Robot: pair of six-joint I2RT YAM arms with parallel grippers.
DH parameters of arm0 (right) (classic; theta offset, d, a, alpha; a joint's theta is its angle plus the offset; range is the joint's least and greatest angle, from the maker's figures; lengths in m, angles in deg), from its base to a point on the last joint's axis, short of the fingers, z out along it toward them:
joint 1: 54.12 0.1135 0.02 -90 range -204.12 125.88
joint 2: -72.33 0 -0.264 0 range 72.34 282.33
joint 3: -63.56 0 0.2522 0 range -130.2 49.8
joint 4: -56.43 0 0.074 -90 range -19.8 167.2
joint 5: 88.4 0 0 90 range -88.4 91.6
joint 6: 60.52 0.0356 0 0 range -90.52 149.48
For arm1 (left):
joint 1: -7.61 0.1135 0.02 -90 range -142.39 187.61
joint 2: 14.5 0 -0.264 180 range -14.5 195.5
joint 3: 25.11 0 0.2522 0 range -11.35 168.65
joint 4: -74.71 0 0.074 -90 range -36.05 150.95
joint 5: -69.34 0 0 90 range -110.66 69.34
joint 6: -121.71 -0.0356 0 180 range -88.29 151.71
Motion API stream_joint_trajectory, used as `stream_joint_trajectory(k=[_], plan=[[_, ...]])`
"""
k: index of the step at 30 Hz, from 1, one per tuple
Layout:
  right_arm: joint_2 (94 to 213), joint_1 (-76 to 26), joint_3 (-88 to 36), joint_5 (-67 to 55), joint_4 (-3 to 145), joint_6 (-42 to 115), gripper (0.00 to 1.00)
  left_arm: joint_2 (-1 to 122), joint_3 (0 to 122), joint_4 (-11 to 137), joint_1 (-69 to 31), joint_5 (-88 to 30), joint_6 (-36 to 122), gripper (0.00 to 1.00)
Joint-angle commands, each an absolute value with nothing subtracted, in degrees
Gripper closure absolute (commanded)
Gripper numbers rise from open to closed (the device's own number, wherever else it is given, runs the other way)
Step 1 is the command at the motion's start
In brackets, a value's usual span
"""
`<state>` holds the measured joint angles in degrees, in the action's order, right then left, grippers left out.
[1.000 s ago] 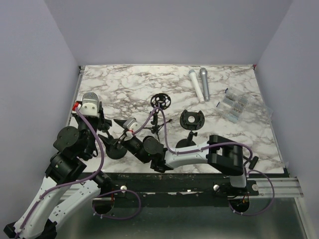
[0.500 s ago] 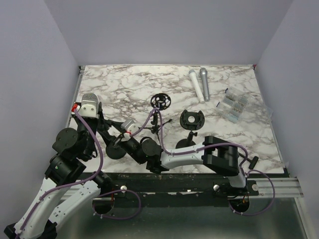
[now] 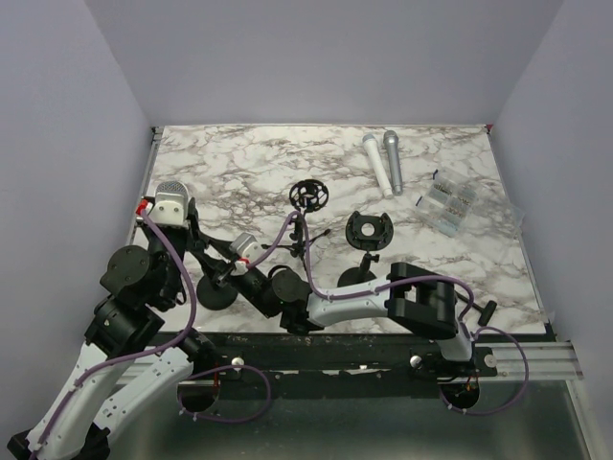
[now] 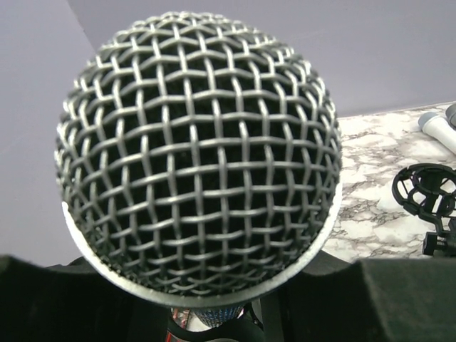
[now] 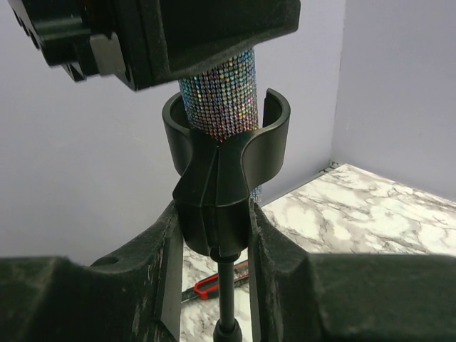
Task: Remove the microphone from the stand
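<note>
The microphone (image 3: pixel 172 192) has a silver mesh head (image 4: pixel 196 153) and a glittery body (image 5: pixel 219 100). It stands upright at the table's left, its body seated in the black clip (image 5: pixel 224 164) of the stand (image 3: pixel 218 292). My left gripper (image 3: pixel 178 217) is shut on the body just above the clip, and its dark pads (image 4: pixel 43 299) show below the head. My right gripper (image 5: pixel 214 228) is shut on the clip's lower part, a finger pressed on each side. The thin stand rod (image 5: pixel 228 299) hangs between the fingers.
Two more microphones (image 3: pixel 376 165) (image 3: pixel 393 161) lie at the back of the marble table. Two empty black stands (image 3: pixel 309 195) (image 3: pixel 369 232) stand mid-table. A clear packet of small parts (image 3: pixel 450 203) lies at the right. A red box cutter (image 5: pixel 206 285) lies near the left wall.
My right gripper has closed its fingers on the clip. The left gripper has kept its hold on the microphone.
</note>
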<state>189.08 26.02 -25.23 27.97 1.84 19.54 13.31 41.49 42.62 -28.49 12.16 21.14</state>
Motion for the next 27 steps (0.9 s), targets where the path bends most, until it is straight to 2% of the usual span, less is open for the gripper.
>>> stream_joint_trajectory(k=[1, 6, 12, 17, 22, 27], plan=[[190.2, 26.1, -25.3, 30.0, 1.3, 17.2, 1.0, 13.3, 46.4, 41.3, -28.4, 16.1, 23.0, 1.0], [189.7, 26.1, -25.1, 29.1, 3.4, 16.0, 0.99, 13.1, 51.5, 42.6, -28.4, 25.0, 19.9, 1.0], [189.6, 26.1, -26.0, 27.0, 7.8, 14.8, 0.99, 14.1, 59.9, 43.3, -28.4, 27.6, 14.6, 1.0], [189.6, 26.1, -25.3, 25.8, 9.9, 14.9, 0.99, 14.8, 67.4, 41.7, -28.4, 26.5, 13.0, 1.0], [189.7, 26.1, -24.0, 25.1, 10.8, 15.5, 0.99, 15.7, 75.9, 34.7, -28.4, 20.1, 18.5, 1.0], [189.3, 26.1, -22.2, 24.0, 12.4, 16.8, 0.99, 15.0, 77.1, 29.0, -28.4, 14.1, 24.7, 1.0]])
